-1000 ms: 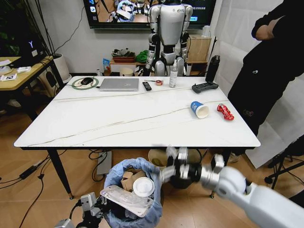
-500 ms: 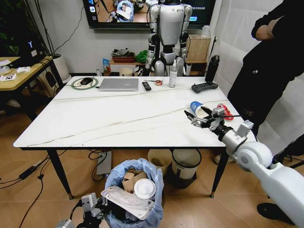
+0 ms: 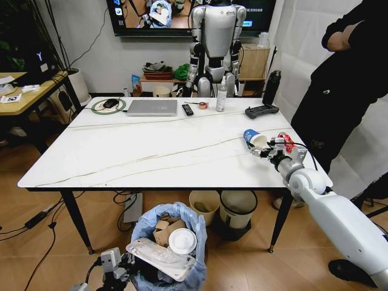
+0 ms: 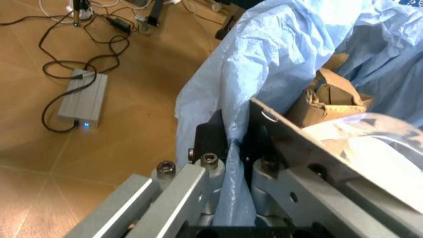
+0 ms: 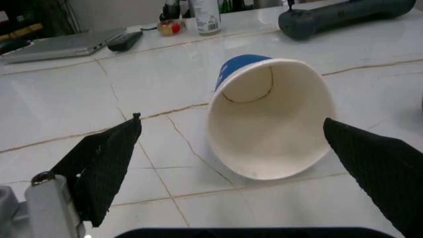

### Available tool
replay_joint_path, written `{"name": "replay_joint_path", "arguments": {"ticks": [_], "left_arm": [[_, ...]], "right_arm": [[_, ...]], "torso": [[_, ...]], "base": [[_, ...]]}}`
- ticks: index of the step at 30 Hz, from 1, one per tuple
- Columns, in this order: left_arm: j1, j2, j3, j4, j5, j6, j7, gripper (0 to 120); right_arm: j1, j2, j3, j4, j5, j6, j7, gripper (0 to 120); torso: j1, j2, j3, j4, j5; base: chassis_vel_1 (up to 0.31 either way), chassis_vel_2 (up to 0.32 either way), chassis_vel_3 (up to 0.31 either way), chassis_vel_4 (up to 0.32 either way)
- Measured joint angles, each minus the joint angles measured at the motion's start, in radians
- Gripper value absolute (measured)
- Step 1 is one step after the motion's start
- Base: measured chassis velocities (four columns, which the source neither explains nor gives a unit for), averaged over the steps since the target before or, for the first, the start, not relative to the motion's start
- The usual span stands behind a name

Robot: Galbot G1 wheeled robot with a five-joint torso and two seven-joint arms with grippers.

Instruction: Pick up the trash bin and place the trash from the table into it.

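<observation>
1. No readable text, label, brand or number anywhere.
2. Blue paper cup (image 5: 268, 116) near the table's (image 3: 151, 154) right edge: no legible print on its wall or inside.
3. Wall screen (image 3: 151, 15) beyond the far edge: picture content, no lettering resolves.
4. Bottles, remote and laptop (image 3: 152, 107) along the far edge: any labels too small to read.
</observation>
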Motion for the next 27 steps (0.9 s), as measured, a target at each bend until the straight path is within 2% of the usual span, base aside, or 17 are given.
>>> {"name": "replay_joint_path", "arguments": {"ticks": [9,15,16,21,22,26,27], "left_arm": [[-0.004,-0.008,-0.002,0.005,0.0,0.0,0.0,0],[-0.01,-0.011,-0.002,0.011,-0.004,0.0,0.0,0],[-0.01,-0.011,-0.002,0.011,-0.004,0.0,0.0,0],[-0.013,-0.006,-0.006,0.011,-0.012,0.0,-0.001,0],[-0.013,-0.006,-0.006,0.011,-0.012,0.0,-0.001,0],[-0.015,-0.002,-0.009,0.013,-0.018,0.0,-0.002,0],[-0.015,-0.002,-0.009,0.013,-0.018,0.0,-0.002,0]], "right_arm": [[0.049,0.031,-0.037,-0.086,-0.007,0.016,-0.035,98],[0.082,0.054,-0.062,-0.15,-0.019,0.035,-0.063,73],[0.082,0.054,-0.062,-0.15,-0.019,0.035,-0.063,73],[0.106,0.069,-0.082,-0.189,-0.026,0.04,-0.077,52],[0.106,0.069,-0.082,-0.189,-0.026,0.04,-0.077,52],[0.121,0.076,-0.091,-0.214,-0.031,0.047,-0.087,32],[0.122,0.076,-0.091,-0.215,-0.031,0.048,-0.089,30]], "torso": [[0.0,0.0,0.0,0.0001,0.0003],[0.0,0.0,0.0,0.0,0.0001],[0.0,0.0,0.0,0.0,0.0001],[0.0,0.0,0.0,0.0001,0.0001],[0.0,0.0,0.0,0.0001,0.0001],[0.0,0.0,0.0,0.0001,0.0001],[0.0,0.0,0.0,0.0001,0.0001]], "base": [[0.0,0.0,0.0,0.0],[0.0,0.0,0.0,0.0],[0.0,0.0,0.0,0.0],[0.0,0.0,0.0,0.0],[0.0,0.0,0.0,0.0],[0.0,0.0,0.0,0.0],[0.0,0.0,0.0,0.0]]}}
